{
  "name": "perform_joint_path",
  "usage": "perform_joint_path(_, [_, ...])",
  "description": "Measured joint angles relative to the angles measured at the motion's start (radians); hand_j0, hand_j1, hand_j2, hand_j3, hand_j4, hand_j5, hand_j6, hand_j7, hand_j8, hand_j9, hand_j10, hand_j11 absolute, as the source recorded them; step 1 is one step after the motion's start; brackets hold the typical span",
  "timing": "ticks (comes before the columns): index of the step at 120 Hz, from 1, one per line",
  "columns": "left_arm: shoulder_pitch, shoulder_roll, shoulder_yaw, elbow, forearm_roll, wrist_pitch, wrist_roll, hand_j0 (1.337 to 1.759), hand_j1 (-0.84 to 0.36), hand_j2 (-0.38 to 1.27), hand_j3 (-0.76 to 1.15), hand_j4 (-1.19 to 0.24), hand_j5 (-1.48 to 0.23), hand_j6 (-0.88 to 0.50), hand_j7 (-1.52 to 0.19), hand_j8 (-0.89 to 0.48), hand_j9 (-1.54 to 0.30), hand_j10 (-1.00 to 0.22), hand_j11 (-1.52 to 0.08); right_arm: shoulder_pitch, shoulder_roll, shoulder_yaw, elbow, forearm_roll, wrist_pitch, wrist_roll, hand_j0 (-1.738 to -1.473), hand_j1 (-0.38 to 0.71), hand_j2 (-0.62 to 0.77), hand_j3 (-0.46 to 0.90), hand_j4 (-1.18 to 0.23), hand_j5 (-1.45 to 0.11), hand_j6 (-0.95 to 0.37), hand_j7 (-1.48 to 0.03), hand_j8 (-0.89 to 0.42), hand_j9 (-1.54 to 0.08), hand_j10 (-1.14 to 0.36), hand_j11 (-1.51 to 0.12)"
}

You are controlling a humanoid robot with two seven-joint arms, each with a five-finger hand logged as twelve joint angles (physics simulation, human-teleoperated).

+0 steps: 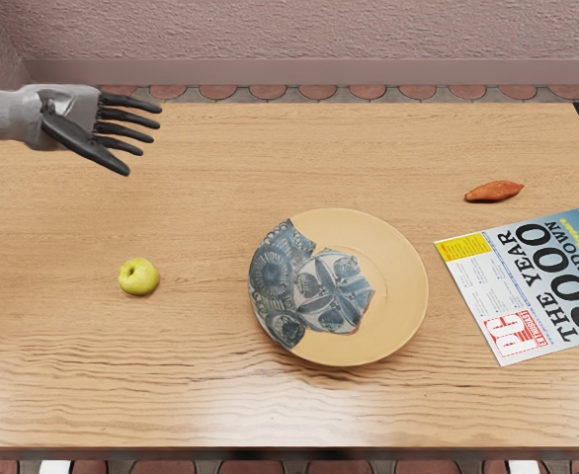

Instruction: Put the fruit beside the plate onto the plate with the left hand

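A small yellow-green apple (138, 276) lies on the wooden table, left of the plate. The plate (393, 272) is tan with a blue patterned patch over its left half and holds nothing. My left hand (122, 128) hovers at the far left back of the table, well above and behind the apple. Its dark fingers (131, 102) are spread and point right, holding nothing. The right arm does not show.
An orange-red sweet potato (493, 192) lies at the back right. A magazine (537, 281) lies at the right edge, close to the plate's right rim. The table's front edge runs along the bottom of the view.
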Motion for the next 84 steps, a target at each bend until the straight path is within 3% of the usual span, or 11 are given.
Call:
perform_joint_path(19, [-0.007, -0.003, 0.003, -0.010, 0.016, 0.000, 0.000, 1.658, 0.06, 0.05, 0.00, -0.24, -0.31, -0.24, -0.31, -0.24, -0.31, -0.24, -0.31, -0.002, 0.000, 0.000, 0.000, 0.001, 0.000, -0.003, -1.658, -0.31, -0.01, 0.00, -0.03, -0.04, -0.03, -0.04, -0.03, -0.04, -0.03, -0.04])
perform_joint_path(38, [-0.070, -0.001, 0.002, -0.036, 0.189, 0.000, 0.001, 1.658, 0.06, 0.05, 0.00, -0.24, -0.31, -0.24, -0.31, -0.24, -0.31, -0.24, -0.31, -0.002, 0.000, -0.002, 0.001, 0.001, 0.000, -0.009, -1.658, -0.31, -0.01, 0.00, -0.03, -0.04, -0.03, -0.04, -0.03, -0.04, -0.03, -0.04])
perform_joint_path(48, [-0.072, 0.075, -0.002, -0.140, 0.318, 0.000, 0.002, 1.658, 0.06, 0.05, 0.00, -0.24, -0.31, -0.24, -0.31, -0.24, -0.31, -0.24, -0.31, -0.003, 0.000, -0.002, 0.001, 0.001, 0.000, -0.010, -1.658, -0.31, -0.01, 0.00, -0.03, -0.04, -0.03, -0.04, -0.03, -0.04, -0.03, -0.04])
perform_joint_path(57, [-0.076, 0.149, -0.005, -0.276, 0.442, 0.000, 0.003, 1.658, 0.06, 0.05, 0.00, -0.24, -0.31, -0.24, -0.31, -0.24, -0.31, -0.24, -0.31, -0.003, 0.000, -0.002, 0.001, 0.002, 0.000, -0.011, -1.658, -0.31, -0.01, 0.00, -0.03, -0.04, -0.03, -0.04, -0.03, -0.04, -0.03, -0.04])
perform_joint_path(70, [-0.080, 0.161, -0.007, -0.437, 0.602, 0.000, 0.017, 1.658, 0.06, 0.05, 0.00, -0.24, -0.31, -0.24, -0.31, -0.24, -0.31, -0.24, -0.31, -0.003, 0.000, -0.002, 0.001, 0.001, 0.000, -0.012, -1.658, -0.31, -0.01, 0.00, -0.03, -0.04, -0.03, -0.04, -0.03, -0.04, -0.03, -0.04])
perform_joint_path(84, [-0.083, 0.170, -0.007, -0.569, 0.756, 0.001, 0.086, 1.658, 0.06, 0.05, 0.00, -0.24, -0.31, -0.25, -0.31, -0.25, -0.31, -0.24, -0.31, -0.002, 0.000, -0.002, 0.001, 0.001, 0.000, -0.012, -1.658, -0.31, -0.01, 0.00, -0.03, -0.04, -0.03, -0.04, -0.03, -0.04, -0.03, -0.04])
